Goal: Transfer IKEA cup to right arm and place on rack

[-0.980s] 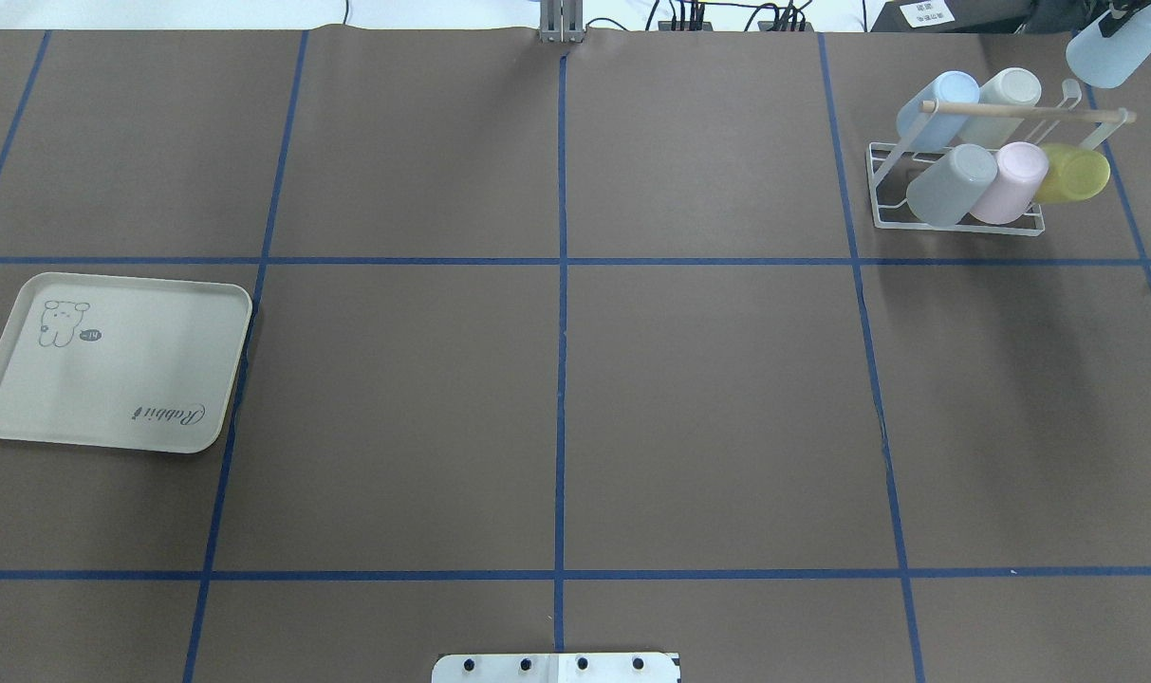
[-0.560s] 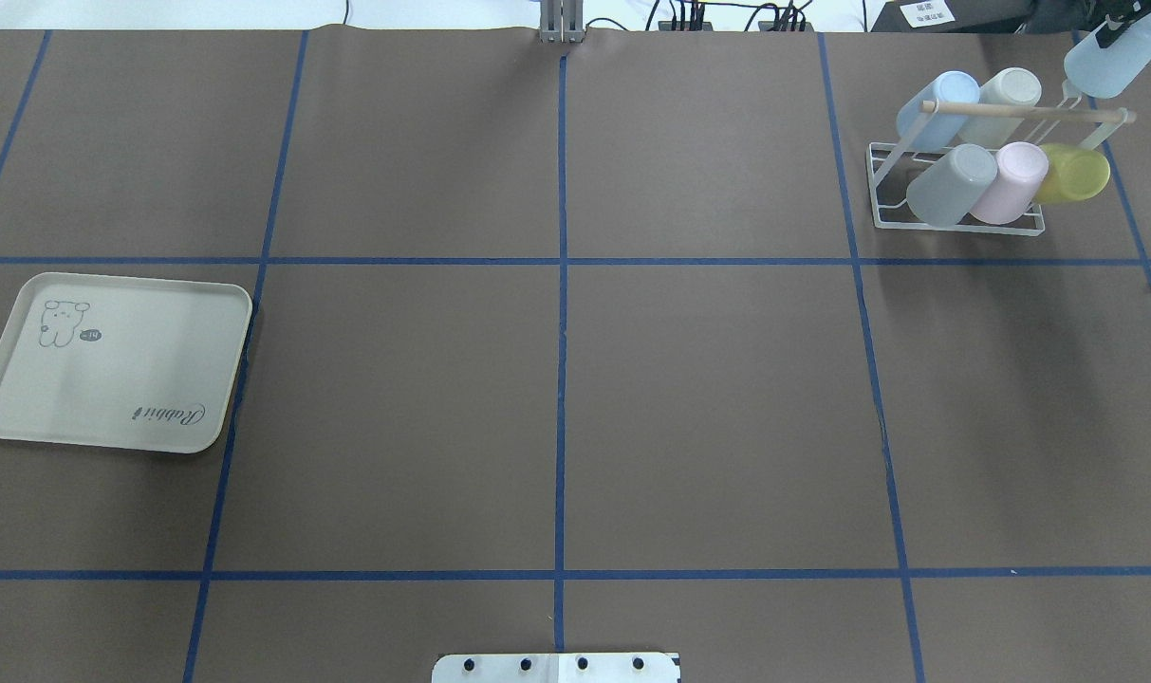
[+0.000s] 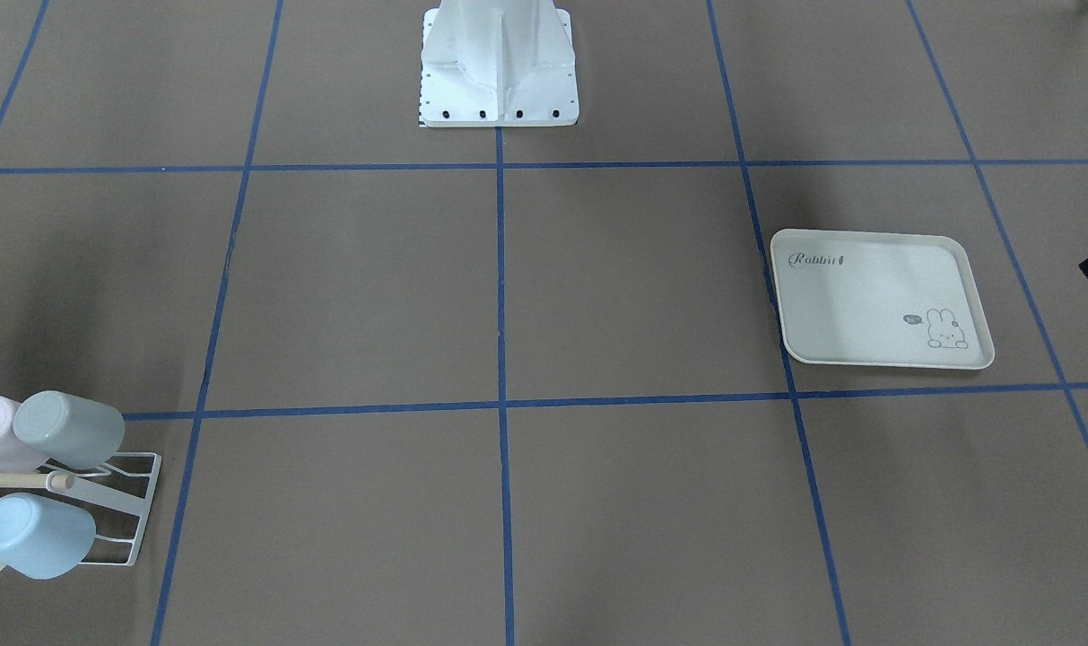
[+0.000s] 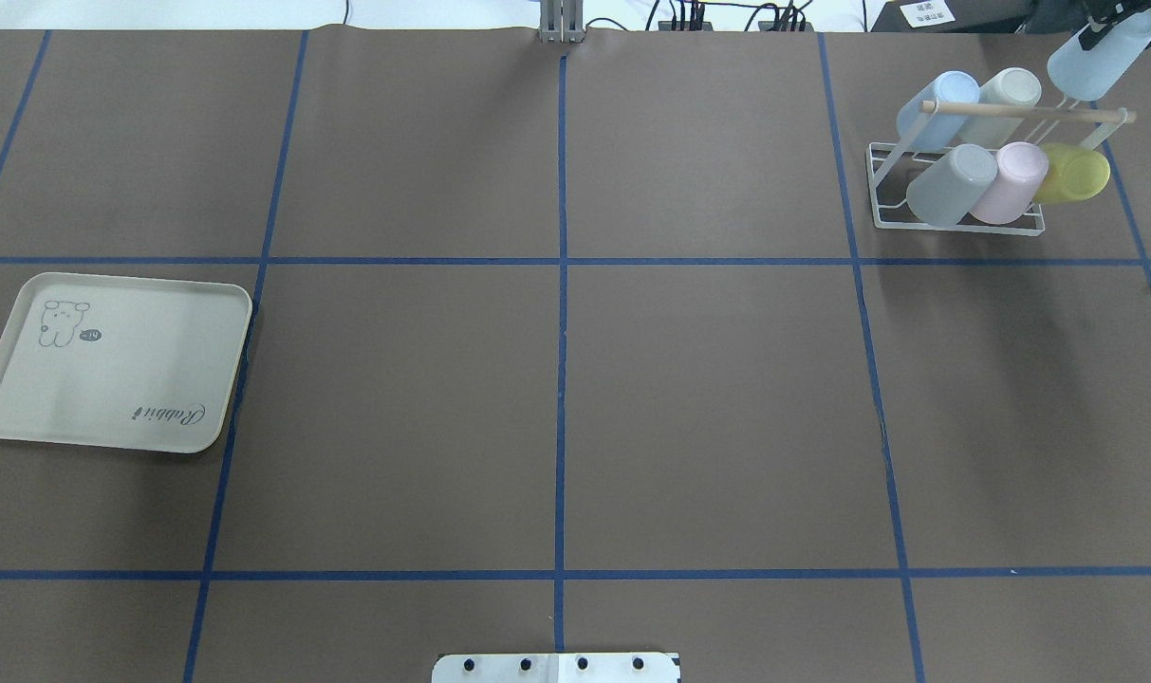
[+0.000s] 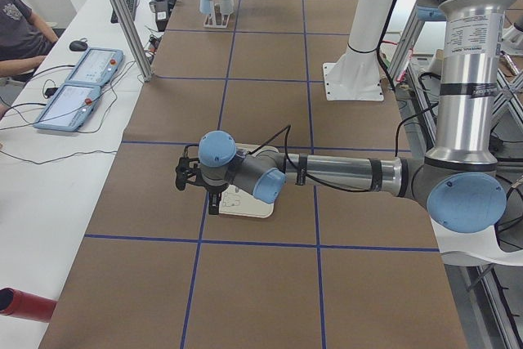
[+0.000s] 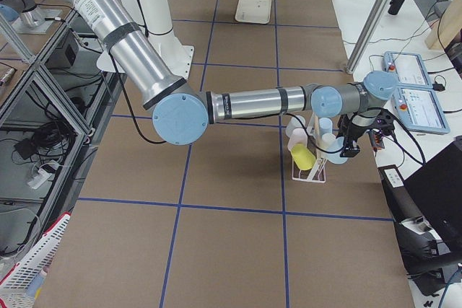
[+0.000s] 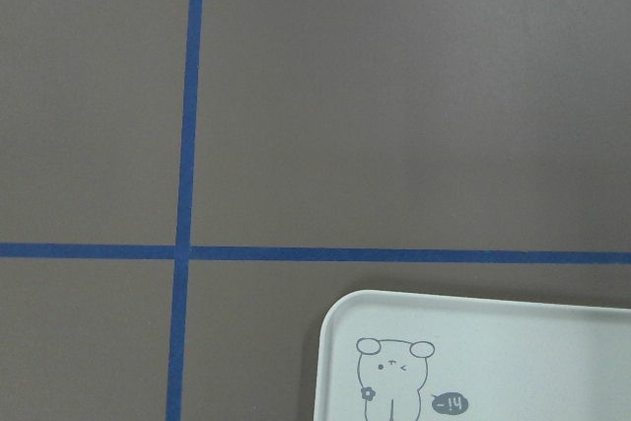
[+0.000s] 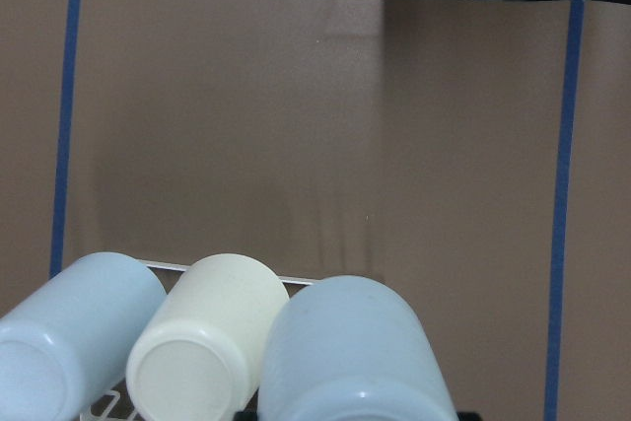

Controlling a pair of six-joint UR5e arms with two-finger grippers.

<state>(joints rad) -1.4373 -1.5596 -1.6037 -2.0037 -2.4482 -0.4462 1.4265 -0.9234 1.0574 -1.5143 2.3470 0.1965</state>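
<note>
Brown paper taped into a blue grid covers the worktop (image 4: pixel 556 398). Cables (image 4: pixel 784 17) are seen past its far edge, and in a side view a person (image 5: pixel 20 26) is seated at two tablets (image 5: pixel 78 91).

At the far right corner the rack (image 4: pixel 959 228) is stood, with a wooden rod (image 4: pixel 1021 111) laid across it. Five cups are slanted bottom-up on its prongs: a grey cup (image 4: pixel 952 185), a pink cup (image 4: pixel 1011 180) and a yellow cup (image 4: pixel 1073 174) in the near row, and two pale ones behind.

The IKEA cup (image 4: pixel 1094 64), pale blue, is held aloft just beyond the rod's right end. It is tilted like its neighbours, presumably so that it can be slid onto a prong at the back row's right end. It is gripped at its upper end by the right arm's fingers (image 4: pixel 1094 33).

The left arm's fingers (image 5: pixel 181 176) hang near a corner of the cream tray (image 4: pixel 129 379). They are spread wide.
</note>
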